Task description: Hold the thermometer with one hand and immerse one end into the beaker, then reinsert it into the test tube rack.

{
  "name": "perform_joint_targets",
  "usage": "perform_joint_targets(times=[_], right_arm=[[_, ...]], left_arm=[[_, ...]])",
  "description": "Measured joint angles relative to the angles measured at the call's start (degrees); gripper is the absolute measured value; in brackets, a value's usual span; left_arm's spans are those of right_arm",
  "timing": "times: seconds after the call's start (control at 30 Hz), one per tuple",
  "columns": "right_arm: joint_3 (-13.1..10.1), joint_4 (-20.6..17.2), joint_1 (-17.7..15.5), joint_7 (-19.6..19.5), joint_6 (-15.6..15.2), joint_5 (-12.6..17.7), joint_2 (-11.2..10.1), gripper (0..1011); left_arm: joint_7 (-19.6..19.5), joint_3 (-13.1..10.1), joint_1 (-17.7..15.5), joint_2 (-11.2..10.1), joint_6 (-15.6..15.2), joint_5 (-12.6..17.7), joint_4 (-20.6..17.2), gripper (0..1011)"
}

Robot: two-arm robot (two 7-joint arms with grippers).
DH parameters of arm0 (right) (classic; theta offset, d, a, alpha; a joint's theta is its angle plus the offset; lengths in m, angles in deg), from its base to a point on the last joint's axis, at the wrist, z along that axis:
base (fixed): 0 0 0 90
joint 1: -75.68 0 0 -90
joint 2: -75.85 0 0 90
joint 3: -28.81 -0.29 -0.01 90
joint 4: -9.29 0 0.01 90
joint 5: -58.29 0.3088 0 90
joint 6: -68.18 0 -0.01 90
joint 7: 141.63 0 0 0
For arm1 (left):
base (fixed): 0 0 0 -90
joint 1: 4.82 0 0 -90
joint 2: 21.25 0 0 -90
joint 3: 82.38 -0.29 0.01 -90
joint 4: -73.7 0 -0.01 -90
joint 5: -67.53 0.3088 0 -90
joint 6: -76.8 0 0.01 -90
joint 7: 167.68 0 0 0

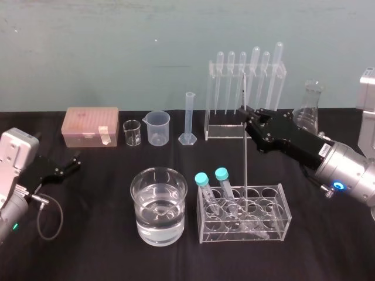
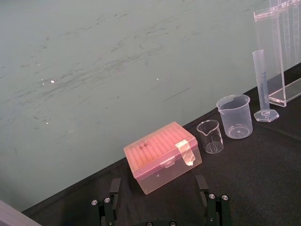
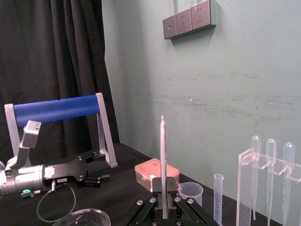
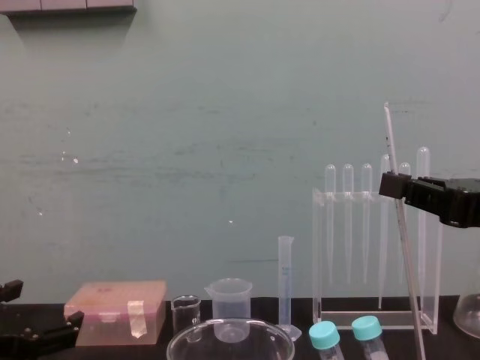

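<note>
The thermometer (image 1: 244, 158) stands nearly upright, its lower end seemingly down in the test tube rack (image 1: 275, 231). The water-filled beaker (image 1: 140, 225) sits at the rack's nine o'clock. I cannot tell whether the dip is done; if not, lifting, dipping and returning all remain. The right gripper (image 1: 242, 111) pinches the rod's upper part, jaws nearly together. The left gripper (image 1: 75, 163) rests at far nine o'clock, jaws spread.

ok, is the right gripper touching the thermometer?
Touching. The right wrist view shows the right gripper shut on the thermometer, with its pads against the rod on both sides.
</note>
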Motion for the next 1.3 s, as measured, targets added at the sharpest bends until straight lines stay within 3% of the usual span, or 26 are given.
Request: perform_joint_targets(times=[0.33, 0.47, 1.3], right_arm=[[0.0, -0.1, 0.0, 0.0, 0.0, 0.1, -0.1, 56], [-0.1, -0.1, 0.0, 0.0, 0.0, 0.1, -0.1, 136], [-0.1, -0.2, -0.1, 0.0, 0.0, 0.2, -0.1, 929]], left_arm=[[0.0, 0.0, 0.0, 0.0, 0.0, 0.0, 0.0, 1008], [0.0, 0.0, 0.0, 0.0, 0.0, 0.0, 0.0, 1008], [0.0, 0.0, 0.0, 0.0, 0.0, 0.0, 0.0, 1008]])
